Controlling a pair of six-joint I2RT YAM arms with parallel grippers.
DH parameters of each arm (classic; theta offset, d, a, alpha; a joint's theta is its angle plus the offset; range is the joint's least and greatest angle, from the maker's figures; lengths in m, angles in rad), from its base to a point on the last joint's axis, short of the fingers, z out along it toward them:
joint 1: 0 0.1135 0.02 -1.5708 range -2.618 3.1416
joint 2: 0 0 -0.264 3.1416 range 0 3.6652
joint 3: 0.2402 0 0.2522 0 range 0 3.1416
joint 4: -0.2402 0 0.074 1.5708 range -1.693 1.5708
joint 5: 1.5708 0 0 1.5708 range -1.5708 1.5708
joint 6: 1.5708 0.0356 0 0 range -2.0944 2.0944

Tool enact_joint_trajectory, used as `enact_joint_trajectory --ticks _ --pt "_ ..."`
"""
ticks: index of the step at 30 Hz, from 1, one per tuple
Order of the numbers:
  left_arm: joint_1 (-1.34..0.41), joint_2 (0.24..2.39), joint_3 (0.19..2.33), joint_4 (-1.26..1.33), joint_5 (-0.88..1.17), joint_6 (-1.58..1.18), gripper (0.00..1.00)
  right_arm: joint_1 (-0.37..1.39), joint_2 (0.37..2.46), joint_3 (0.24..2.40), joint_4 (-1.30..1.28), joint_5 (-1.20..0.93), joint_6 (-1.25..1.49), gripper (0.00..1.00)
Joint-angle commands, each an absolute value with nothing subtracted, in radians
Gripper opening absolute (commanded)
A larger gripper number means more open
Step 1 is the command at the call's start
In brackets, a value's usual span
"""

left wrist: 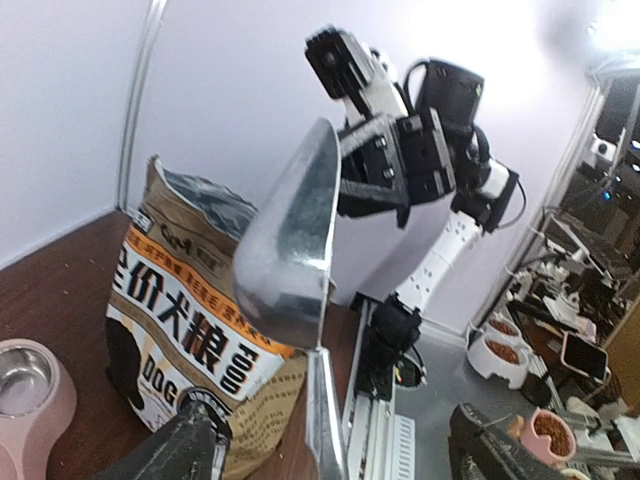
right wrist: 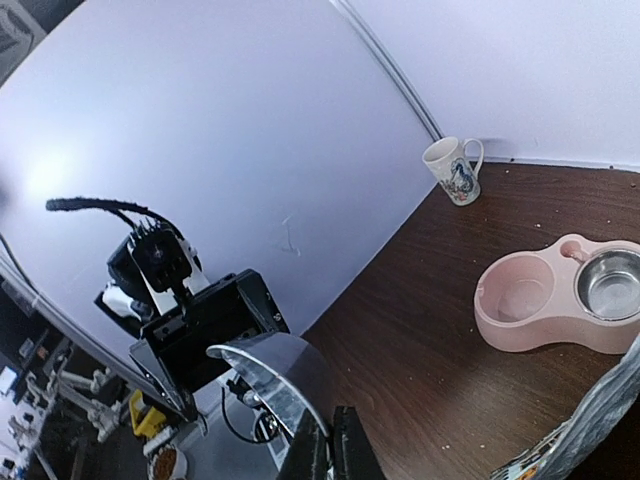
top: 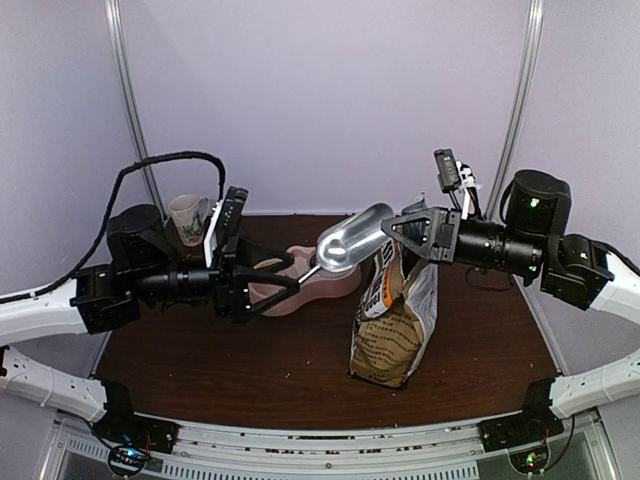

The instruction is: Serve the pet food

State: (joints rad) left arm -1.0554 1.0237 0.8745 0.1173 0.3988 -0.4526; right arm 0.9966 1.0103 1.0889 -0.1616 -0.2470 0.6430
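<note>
A metal scoop point(top: 355, 240) hangs in the air above the open tan pet food bag point(top: 395, 320). It looks empty. My right gripper point(top: 392, 228) is shut on the scoop's front rim; in the right wrist view its fingers point(right wrist: 335, 450) pinch the scoop point(right wrist: 275, 375). My left gripper point(top: 290, 275) is open, with its fingers wide on either side of the scoop's handle point(left wrist: 325, 420). The left wrist view shows the scoop's bowl point(left wrist: 290, 240) in front of the bag point(left wrist: 190, 320). The kibble is hidden inside the bag.
The pink double bowl point(top: 335, 285) lies on the brown table behind my left gripper, and it shows in the right wrist view point(right wrist: 560, 300). A white mug point(top: 187, 215) stands at the back left corner. Bowls of kibble point(left wrist: 500, 345) sit off the table.
</note>
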Motion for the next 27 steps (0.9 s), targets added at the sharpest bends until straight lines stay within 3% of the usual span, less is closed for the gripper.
enact_joint_trajectory --ticks 1,9,17,22,25,27 --pt "-1.055 1.006 0.857 0.387 0.222 -0.511 0.84 0.993 0.953 1.007 0.13 -0.098 0.833 0.0" --pt "-1.054 1.008 0.857 0.413 0.203 -0.558 0.84 1.01 0.999 0.995 0.246 -0.086 0.894 0.0" --pt "-1.054 1.025 0.846 0.477 0.216 -0.587 0.61 1.058 1.065 1.051 0.203 -0.044 0.867 0.0" --pt "-1.055 1.041 0.857 0.465 0.223 -0.589 0.56 1.07 1.084 1.065 0.21 -0.039 0.867 0.0" --pt "-1.054 1.042 0.856 0.469 0.223 -0.589 0.42 1.076 1.094 1.078 0.189 -0.034 0.86 0.0" --pt "-1.055 1.043 0.859 0.466 0.222 -0.587 0.39 1.078 1.097 1.08 0.186 -0.032 0.861 0.0"
